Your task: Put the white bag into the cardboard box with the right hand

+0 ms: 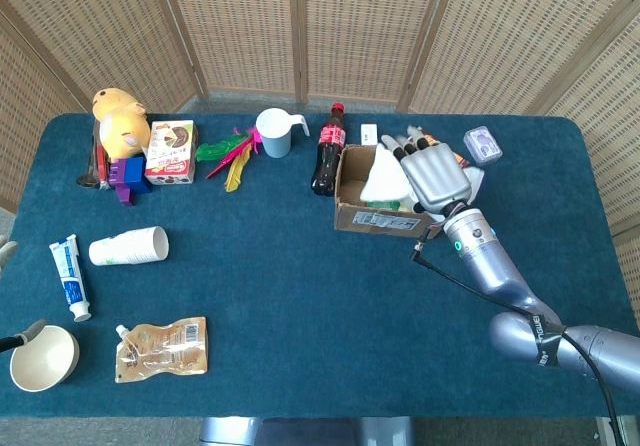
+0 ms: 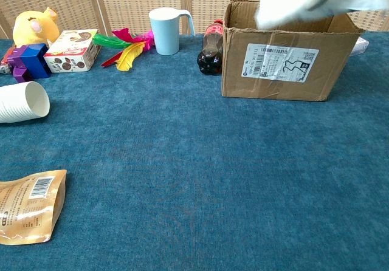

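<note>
The open cardboard box [image 1: 383, 222] stands right of centre on the blue table, beside a cola bottle [image 1: 327, 150]. My right hand [image 1: 432, 170] hovers over the box's right half and has opened to let go of the white bag [image 1: 384, 179], which is in the box's opening. In the chest view the white bag [image 2: 293, 3] shows blurred just above the rim of the cardboard box [image 2: 285, 64], partly hiding its back wall. Green and yellow contents show inside the box beneath the bag. Only a pale sliver of my left hand [image 1: 3, 249] shows at the left edge.
A white mug [image 1: 274, 131], feathers [image 1: 230, 156], a snack box [image 1: 171, 151], purple blocks [image 1: 126, 179] and a yellow plush [image 1: 121, 118] line the back left. Stacked paper cups [image 1: 128, 246], a toothpaste tube [image 1: 69, 276], a bowl [image 1: 42, 357] and a brown pouch [image 1: 162, 347] lie front left.
</note>
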